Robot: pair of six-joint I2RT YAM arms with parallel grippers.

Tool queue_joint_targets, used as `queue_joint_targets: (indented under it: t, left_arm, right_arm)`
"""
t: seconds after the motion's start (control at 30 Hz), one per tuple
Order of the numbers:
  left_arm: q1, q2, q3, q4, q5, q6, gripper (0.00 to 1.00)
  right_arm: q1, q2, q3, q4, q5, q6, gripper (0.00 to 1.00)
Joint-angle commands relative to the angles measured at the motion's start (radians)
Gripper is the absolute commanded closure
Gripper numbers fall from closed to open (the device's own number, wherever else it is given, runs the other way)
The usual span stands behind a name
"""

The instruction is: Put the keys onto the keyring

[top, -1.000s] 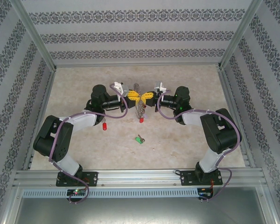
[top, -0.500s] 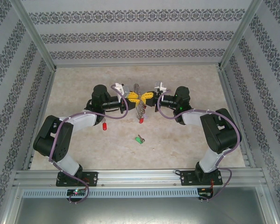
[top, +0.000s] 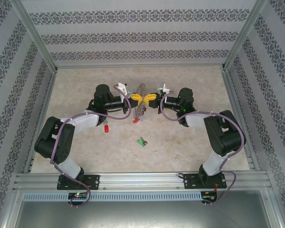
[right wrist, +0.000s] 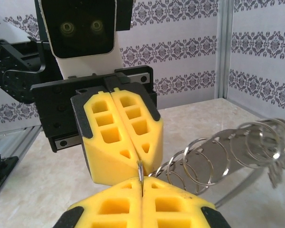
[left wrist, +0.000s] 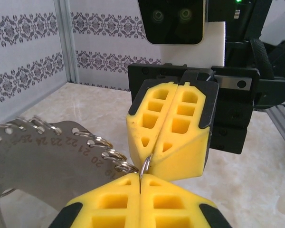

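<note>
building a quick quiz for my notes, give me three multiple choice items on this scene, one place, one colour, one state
1. The loose red key lies: A on the table; B on the metal rail; C in a box.
2. The small tag lying nearest the table's near edge is: A purple; B green; C white.
3. The left gripper and right gripper are: A both open; B both shut on the keyring; C one open, one shut.

Answers: 1 A, it rests on bare tabletop. 2 B, the top view shows it green. 3 B, both wrist views show them closed on its thin wire.
</note>
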Motion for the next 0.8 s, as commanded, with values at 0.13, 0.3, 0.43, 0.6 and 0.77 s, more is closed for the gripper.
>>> queue_joint_targets:
  t: [0.13, 0.3, 0.43, 0.6, 0.77]
  left_arm:
    - [-0.017, -0.035, 0.048, -0.270, 0.008, 0.203, 1.00]
    - [-0.027, -0.046, 0.129, -0.607, -0.075, 0.408, 1.00]
    - [-0.042, -0.044, 0.197, -0.829, -0.138, 0.547, 1.00]
    - [-0.058, -0.038, 0.266, -0.988, -0.180, 0.629, 1.00]
    - [-0.071, -0.021, 0.298, -1.042, -0.183, 0.655, 1.00]
  right_arm:
    - [-0.004, -0.040, -0.013, -0.089, 0.029, -0.097, 0.80]
    - [-0.004, -0.149, -0.081, -0.347, 0.158, -0.340, 0.72]
    - [0.030, -0.238, -0.016, -0.821, 0.254, -0.676, 0.73]
    - [0.067, -0.251, 0.050, -1.037, 0.323, -0.870, 0.74]
    - [0.098, -0.214, 0.077, -1.003, 0.327, -0.900, 0.74]
